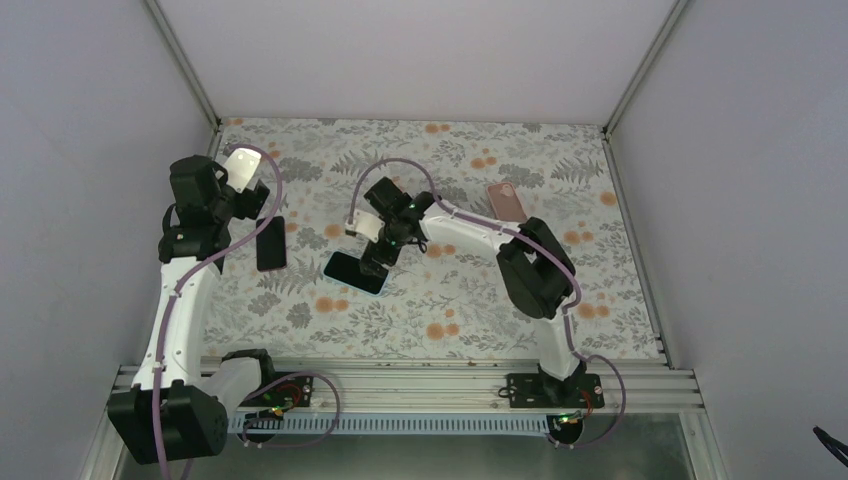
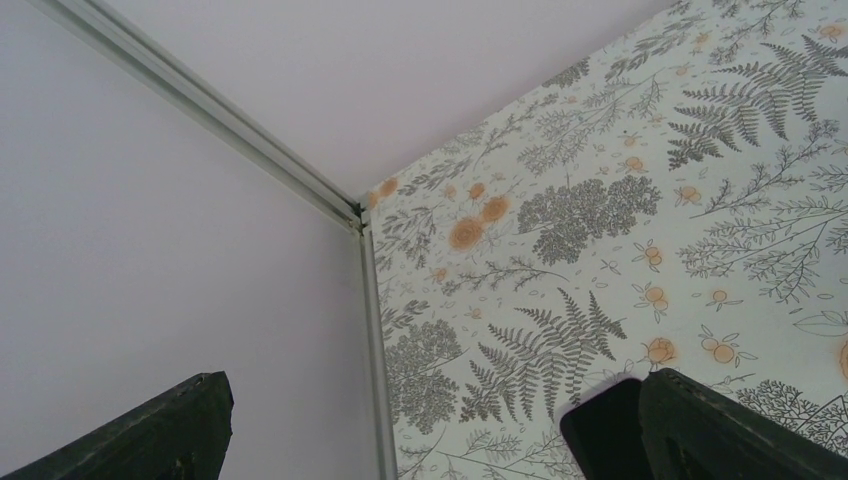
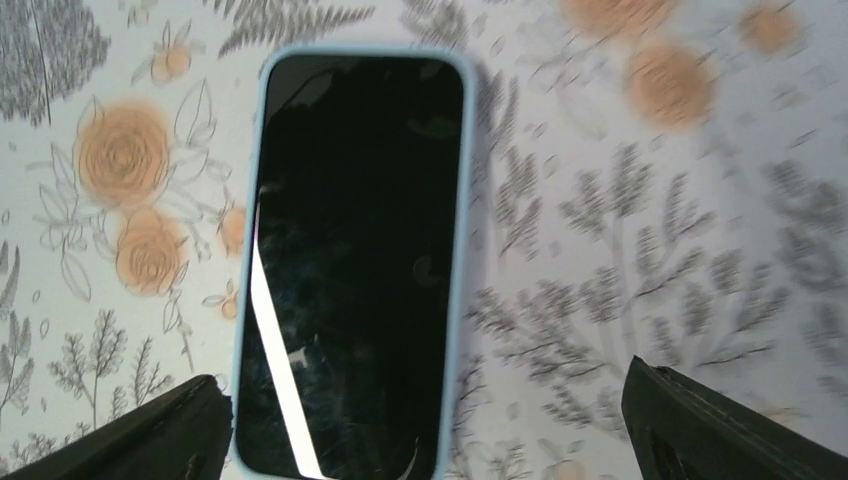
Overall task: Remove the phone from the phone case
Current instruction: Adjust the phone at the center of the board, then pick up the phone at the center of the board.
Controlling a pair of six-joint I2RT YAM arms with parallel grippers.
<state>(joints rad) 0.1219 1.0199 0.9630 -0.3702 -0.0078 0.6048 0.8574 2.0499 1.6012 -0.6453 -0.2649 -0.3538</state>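
Phone [image 3: 355, 250]: lies screen up on the floral counter [image 1: 620, 260], seated in the phone case [image 3: 365, 50]; nothing has been pried loose yet.
Phone case: pale blue, its rim showing all round the dark glass, so every edge is closed over the phone.
Right gripper [image 3: 420, 372]: hangs straight above the near end of the cased phone, fingers spread wider than the case and holding nothing. I judge it is lined up this way to come down astride the case.
Left gripper [image 2: 437, 375]: well to the left of the cased phone, also spread wide and holding nothing, likely parked clear of the work.
Black phone [image 1: 271, 243]: bare, left of the cased phone, well below the left gripper's fingers; they do not touch.
Pink case [image 1: 507, 201]: well to the right of the cased phone and farther back.
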